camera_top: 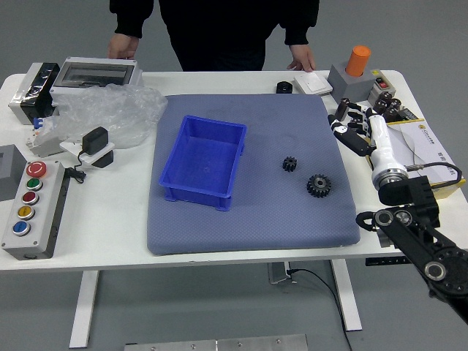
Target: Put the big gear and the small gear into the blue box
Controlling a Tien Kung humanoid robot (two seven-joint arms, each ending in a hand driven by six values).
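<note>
Centrally right on the mat (256, 238), both gears lie flat, apart. Big gear (319, 186): black, round, thick-toothed rim, slight sheen. Small gear (289, 164): same dark look, finer outline, just beyond and left of it. Mat: grey-blue, rounded corners. Box (203, 162), left of both gears: glossy blue, rectangular, sloped walls, short feet. Right hand (341, 131): white and black, jointed, above the mat's right edge; fingers wide, loosely spread. Tabletop (110, 241): smooth, white. Wrap (106, 117) at left: clear, crinkled. Person's hands (123, 47) rest at the far edge.
</note>
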